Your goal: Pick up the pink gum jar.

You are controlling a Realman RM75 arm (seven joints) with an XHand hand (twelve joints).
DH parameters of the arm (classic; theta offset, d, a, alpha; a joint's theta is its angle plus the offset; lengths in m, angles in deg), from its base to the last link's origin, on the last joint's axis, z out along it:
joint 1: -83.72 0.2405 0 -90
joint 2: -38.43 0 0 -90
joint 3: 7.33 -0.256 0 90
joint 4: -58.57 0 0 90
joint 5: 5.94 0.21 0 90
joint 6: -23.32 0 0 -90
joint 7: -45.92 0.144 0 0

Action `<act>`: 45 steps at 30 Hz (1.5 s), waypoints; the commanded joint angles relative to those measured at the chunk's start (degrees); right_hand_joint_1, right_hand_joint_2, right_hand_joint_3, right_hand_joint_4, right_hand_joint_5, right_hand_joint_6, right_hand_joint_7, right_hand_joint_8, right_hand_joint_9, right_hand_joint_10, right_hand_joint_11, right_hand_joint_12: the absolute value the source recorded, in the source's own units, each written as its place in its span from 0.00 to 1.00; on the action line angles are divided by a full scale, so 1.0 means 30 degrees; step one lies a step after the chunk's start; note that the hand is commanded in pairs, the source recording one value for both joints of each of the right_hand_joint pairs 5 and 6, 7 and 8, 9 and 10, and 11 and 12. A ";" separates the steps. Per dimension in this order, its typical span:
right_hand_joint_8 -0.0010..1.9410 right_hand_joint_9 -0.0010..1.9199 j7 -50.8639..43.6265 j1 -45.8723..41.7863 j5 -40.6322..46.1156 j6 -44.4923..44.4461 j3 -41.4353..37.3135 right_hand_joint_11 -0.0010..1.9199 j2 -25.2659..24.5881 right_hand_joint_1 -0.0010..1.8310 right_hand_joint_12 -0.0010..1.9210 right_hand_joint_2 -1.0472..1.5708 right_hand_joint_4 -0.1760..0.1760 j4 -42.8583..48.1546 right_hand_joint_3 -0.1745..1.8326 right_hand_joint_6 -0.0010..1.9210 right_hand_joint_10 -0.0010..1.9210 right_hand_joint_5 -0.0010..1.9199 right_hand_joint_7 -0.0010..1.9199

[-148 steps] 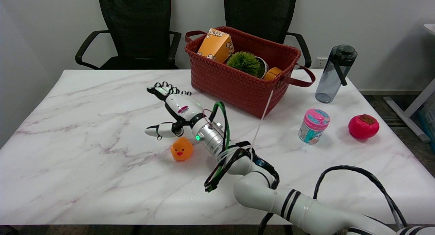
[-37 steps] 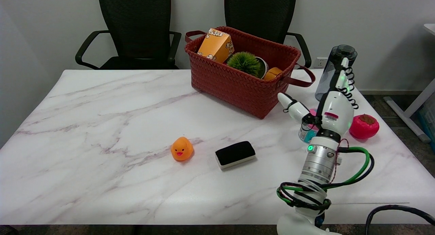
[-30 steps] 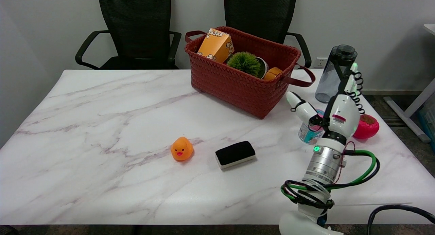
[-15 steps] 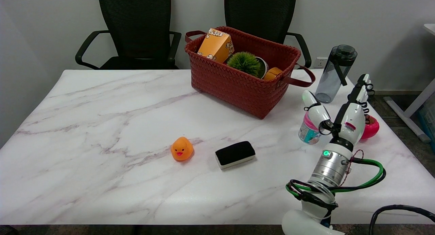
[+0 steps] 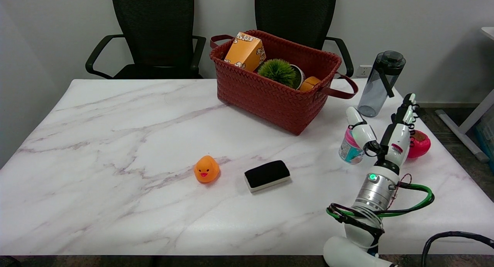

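The pink gum jar, with a pink lid and a teal label, stands upright on the marble table at the right. My right hand stands just right of it, held edge-on and upright. The thumb crosses over the jar's lid and upper right side, hiding part of it. The other fingers point up and away, apart from the thumb. The hand holds nothing; I cannot tell whether the thumb touches the jar.
A red persimmon-like toy sits right behind the hand. A dark water bottle stands farther back. A red woven basket with several items is at centre back. An orange duck and a black eraser block lie mid-table.
My right hand came from beside the duck at the table's middle across to the jar, then settled a little farther right, beside it. The jar has not moved.
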 commanded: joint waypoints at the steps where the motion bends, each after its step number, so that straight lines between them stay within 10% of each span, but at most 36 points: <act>1: 0.00 0.01 0.3257 0.0698 0.1076 0.2436 -0.0749 0.12 0.0321 0.42 0.12 0.73 0.50 -0.2202 0.00 0.00 0.01 0.00 0.00; 45: 0.00 0.00 0.5287 -0.0202 0.3014 0.4184 0.0444 0.07 0.1280 0.45 0.07 0.64 0.50 -0.1354 0.00 0.00 0.00 0.00 0.00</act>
